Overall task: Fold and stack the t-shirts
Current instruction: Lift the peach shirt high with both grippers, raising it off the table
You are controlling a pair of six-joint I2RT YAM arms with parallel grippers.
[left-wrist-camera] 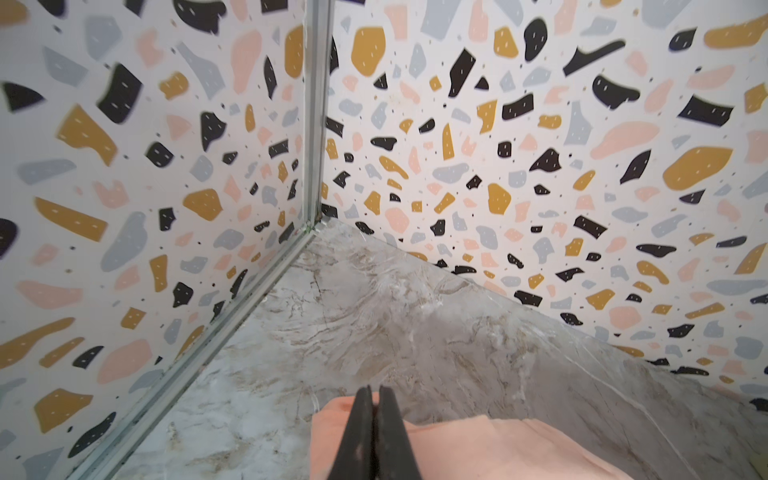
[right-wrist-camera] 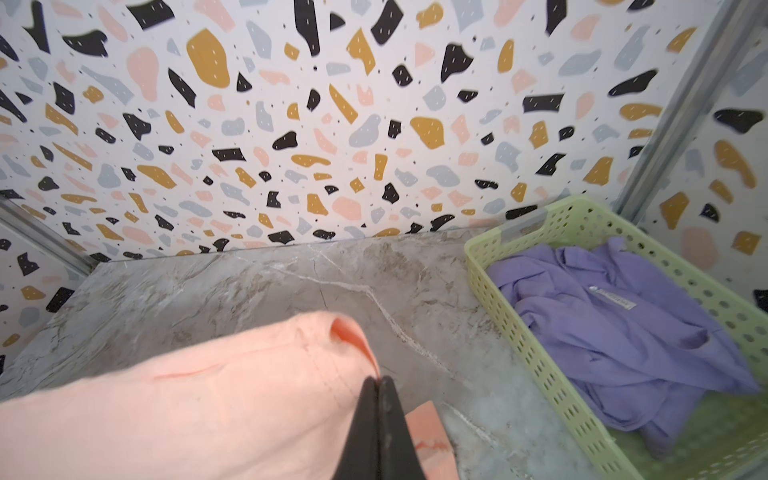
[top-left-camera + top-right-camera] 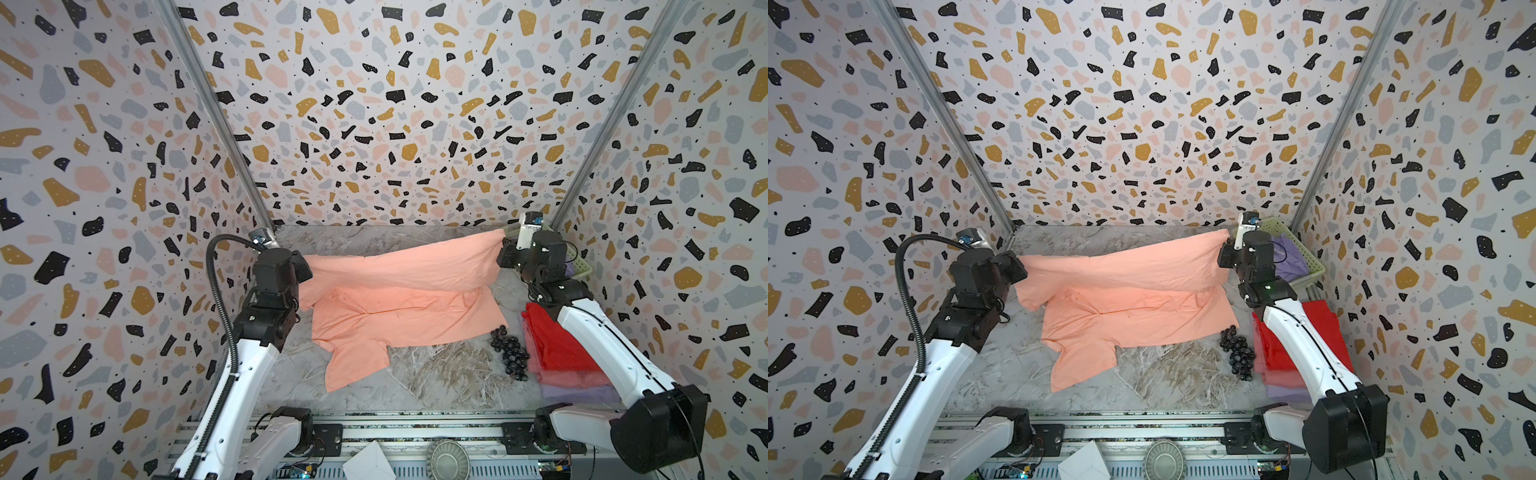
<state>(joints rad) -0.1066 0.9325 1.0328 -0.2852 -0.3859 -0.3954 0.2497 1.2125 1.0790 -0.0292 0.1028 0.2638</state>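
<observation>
The left gripper (image 1: 374, 392) has its fingers pressed together on one edge of the peach t-shirt (image 3: 395, 320), with the fabric caught between the tips in the left wrist view. The right gripper (image 2: 379, 380) pinches the opposite end of the same edge, and a rolled hem lies just beside its tips. In both top views this held edge is raised off the marble-pattern table (image 3: 436, 374) and spans the back of the work area from one gripper to the other. The fabric sags slightly in the middle. The rest of the garment lies flat on the table below it, with one sleeve pointing toward the front edge. A bunch of dark grapes (image 3: 509, 353) rests just beside the near right corner of the peach fabric. To the right of the grapes is a folded stack, partly covered by the right arm — the red t-shirt (image 3: 552, 345) on top, the pink t-shirt (image 3: 569, 380) below it, and the folded lavender t-shirt (image 3: 577, 392) at the bottom. The pale green perforated basket (image 2: 490, 245) stands in the far right corner — it holds a crumpled lavender t-shirt (image 2: 623, 324).
</observation>
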